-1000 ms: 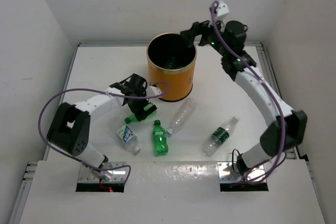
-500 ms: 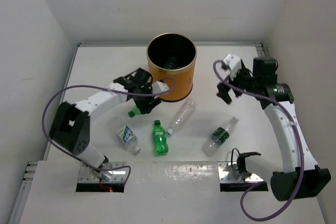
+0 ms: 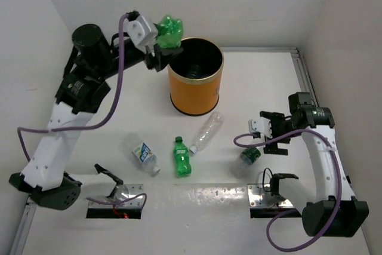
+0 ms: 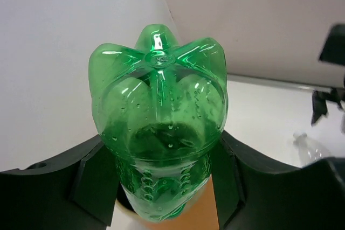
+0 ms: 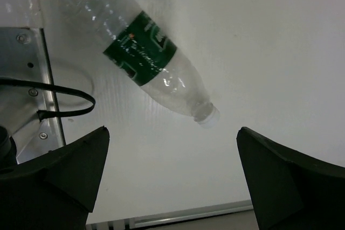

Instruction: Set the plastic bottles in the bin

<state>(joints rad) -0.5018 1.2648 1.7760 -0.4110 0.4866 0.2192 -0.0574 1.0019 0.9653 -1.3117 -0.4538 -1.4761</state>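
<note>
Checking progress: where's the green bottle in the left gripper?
Top view, upper left: the left gripper holds the green bottle near the left rim of the bin.

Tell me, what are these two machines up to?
Two robot arms are clearing plastic bottles into a tall orange cylindrical bin. The left end effector is shut on a green plastic bottle, held high by the bin's rim, not yet dropped. The right end effector hangs open above a clear plastic bottle with a dark green label lying on the white table. A second green bottle, a clear crinkled bottle and a white-labelled clear bottle also lie there.
</note>
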